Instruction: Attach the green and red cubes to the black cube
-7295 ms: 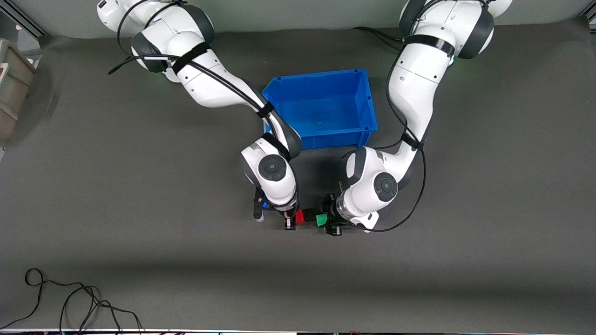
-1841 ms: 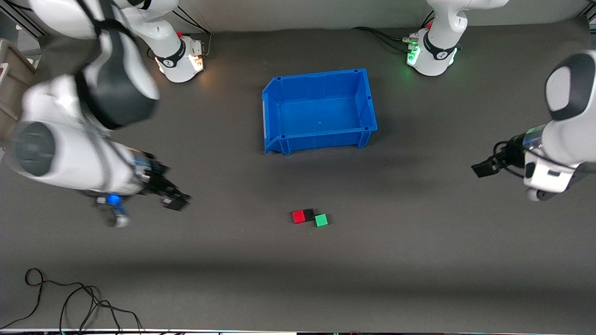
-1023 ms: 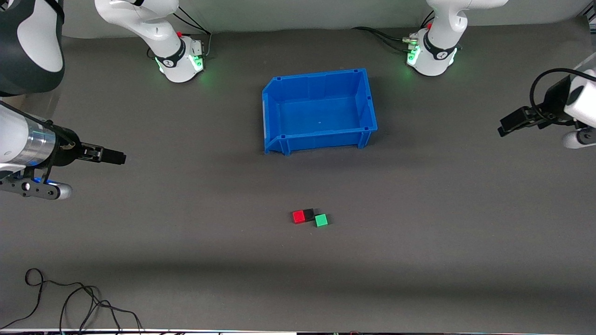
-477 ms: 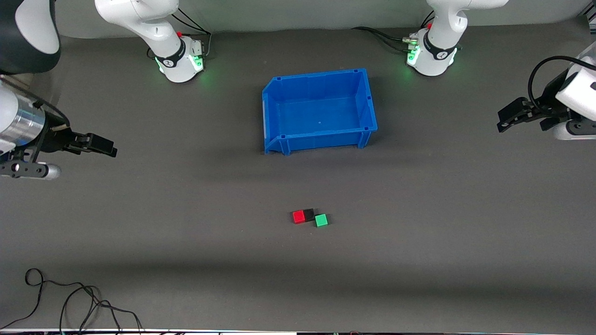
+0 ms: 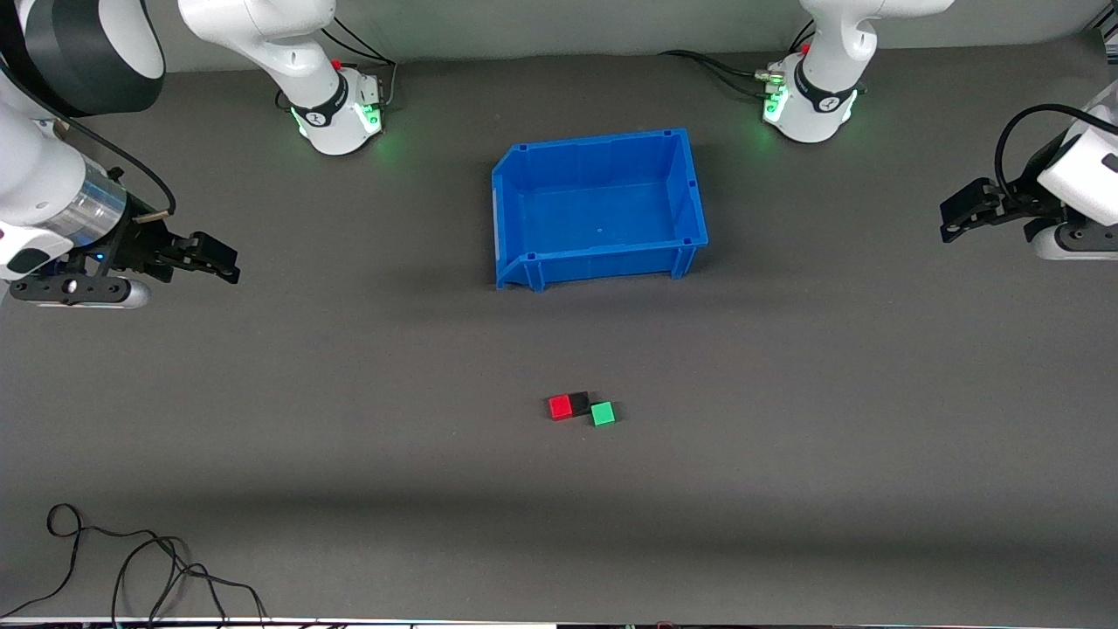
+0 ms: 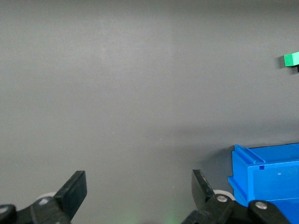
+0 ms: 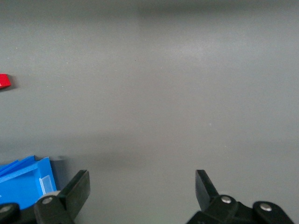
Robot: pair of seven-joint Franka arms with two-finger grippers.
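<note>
Three small cubes sit together on the grey mat, nearer to the front camera than the bin. The red cube (image 5: 560, 407) touches one side of the black cube (image 5: 579, 403). The green cube (image 5: 603, 413) meets the black cube's other side, set slightly nearer to the camera. My right gripper (image 5: 218, 260) hangs open and empty over the mat at the right arm's end of the table. My left gripper (image 5: 961, 214) hangs open and empty over the left arm's end. The right wrist view catches the red cube (image 7: 3, 81), the left wrist view the green cube (image 6: 292, 59).
An empty blue bin (image 5: 603, 259) stands mid-table between the cubes and the arm bases; its corner shows in both wrist views (image 6: 266, 186) (image 7: 23, 184). A black cable (image 5: 131, 568) lies coiled near the front edge at the right arm's end.
Both arms have moved far, up from the cubes and out to their ends of the table, the right gripper toward its base. Both grippers stay open. The cubes have not moved.
</note>
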